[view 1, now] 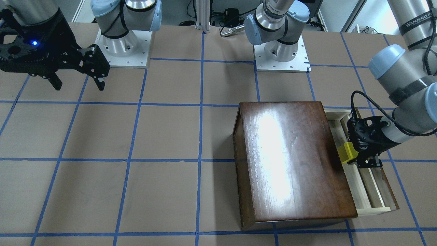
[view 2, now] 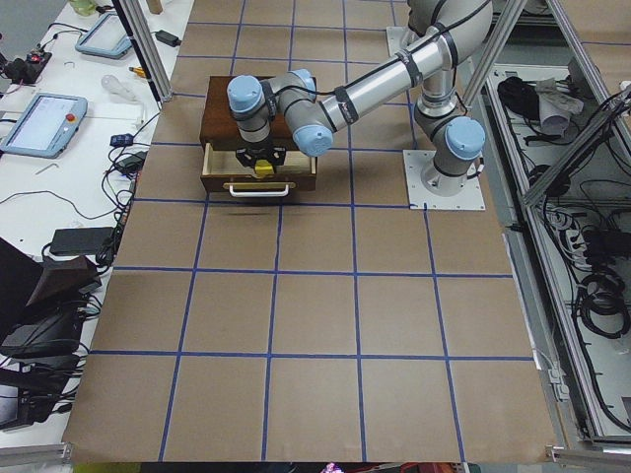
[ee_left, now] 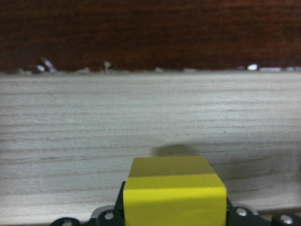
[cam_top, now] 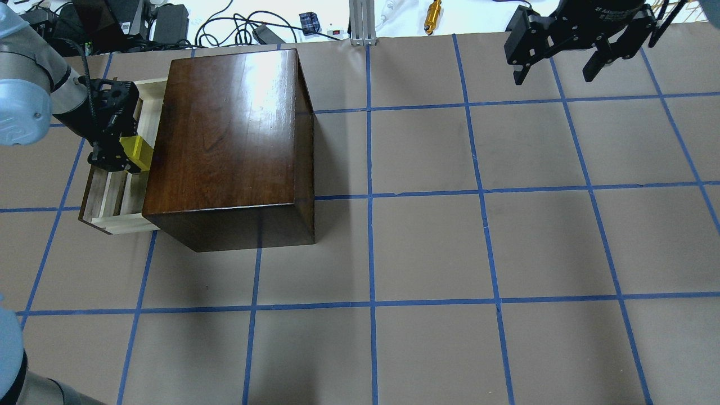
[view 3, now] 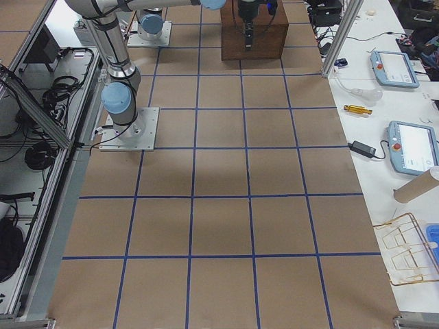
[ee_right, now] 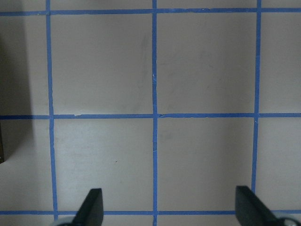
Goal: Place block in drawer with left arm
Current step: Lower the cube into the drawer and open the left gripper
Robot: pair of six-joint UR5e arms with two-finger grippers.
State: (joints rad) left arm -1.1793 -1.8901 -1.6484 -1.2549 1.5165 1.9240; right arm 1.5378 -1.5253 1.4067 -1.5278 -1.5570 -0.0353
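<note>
Left claw [view 1: 352,154] over the open drawer [view 1: 372,207] of the dark wooden box [view 1: 293,160], its fingers closed on the yellow block [view 1: 347,152]. The block rests on the drawer's pale floor, just beside the box wall. Right claw [view 1: 79,83], well apart over the blue-taped surface [view 1: 136,136], has its fingers spread wide and grips nothing.

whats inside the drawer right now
The open part of the drawer shows the yellow block and pale wood. The yellow block is lying on the wood, still held by the left pincer. Anything in the part under the wooden box is covered.
</note>
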